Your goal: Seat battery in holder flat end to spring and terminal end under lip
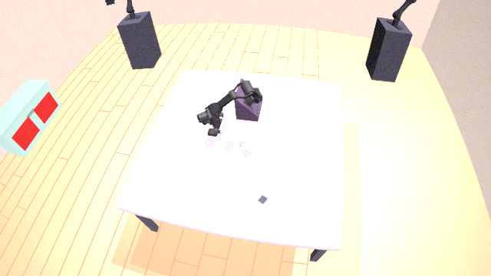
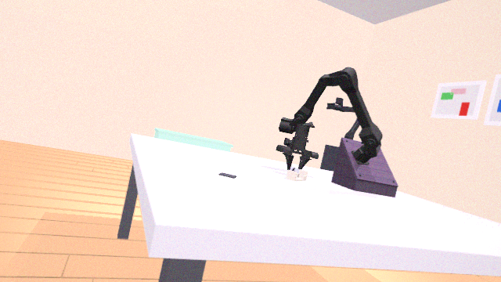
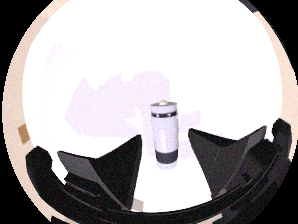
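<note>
The battery (image 3: pixel 165 132) is pale with dark bands and lies on its side on the white table. In the wrist view its terminal end points to the top of the picture. The arm hides it in the top view. My gripper (image 2: pixel 295 168) is open, with its fingertips low over the table and one on each side of the battery, not touching it in the wrist view. The pale, beige holder (image 1: pixel 245 149) (image 2: pixel 297 176) stands on the table a short way from the gripper; no battery is seen in it. Its spring and lip are too small to tell apart.
A small dark flat square (image 1: pixel 262 199) (image 2: pixel 227 175) lies on the white table (image 1: pixel 299 169) (image 2: pixel 235 207), farther from the arm than the holder. The arm's purple wedge-shaped base (image 1: pixel 247 112) (image 2: pixel 376 172) stands behind the gripper in the top view.
</note>
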`<state>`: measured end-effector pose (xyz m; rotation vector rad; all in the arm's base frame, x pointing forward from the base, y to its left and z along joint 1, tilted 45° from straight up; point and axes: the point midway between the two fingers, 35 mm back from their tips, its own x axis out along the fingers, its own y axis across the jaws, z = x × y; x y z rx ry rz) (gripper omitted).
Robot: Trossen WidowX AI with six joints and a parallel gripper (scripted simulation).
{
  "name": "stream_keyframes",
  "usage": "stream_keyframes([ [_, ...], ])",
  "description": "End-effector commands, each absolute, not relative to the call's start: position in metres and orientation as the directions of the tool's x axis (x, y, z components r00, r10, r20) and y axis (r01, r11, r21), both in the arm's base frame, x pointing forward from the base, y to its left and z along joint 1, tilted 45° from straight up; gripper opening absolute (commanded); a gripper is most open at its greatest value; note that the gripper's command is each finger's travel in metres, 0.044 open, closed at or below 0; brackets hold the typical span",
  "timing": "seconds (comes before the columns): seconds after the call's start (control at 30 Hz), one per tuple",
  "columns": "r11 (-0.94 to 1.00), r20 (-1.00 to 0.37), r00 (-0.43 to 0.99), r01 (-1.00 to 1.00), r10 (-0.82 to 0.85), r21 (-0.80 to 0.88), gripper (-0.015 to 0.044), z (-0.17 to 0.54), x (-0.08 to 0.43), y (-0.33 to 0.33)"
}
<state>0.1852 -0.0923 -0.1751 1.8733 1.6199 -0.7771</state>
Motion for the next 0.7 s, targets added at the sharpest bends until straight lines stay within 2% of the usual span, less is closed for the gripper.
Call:
stream_keyframes([
  [0.0,-0.138,-0.721,0.116,0.990,0.683,0.028,0.0190,-0.177,0.185,-0.089],
  [0.1,-0.138,-0.721,0.116,0.990,0.683,0.028,0.0111,-0.177,0.185,-0.089],
  [0.23,-0.138,-0.721,0.116,0.990,0.683,0.028,0.0085,-0.177,0.185,-0.089],
  [0.5,-0.131,-0.725,0.122,0.990,0.678,0.044,0.0081,-0.175,0.186,-0.094],
  [0.67,-0.138,-0.724,0.116,0.990,0.680,0.029,0.0081,-0.145,0.181,-0.121],
])
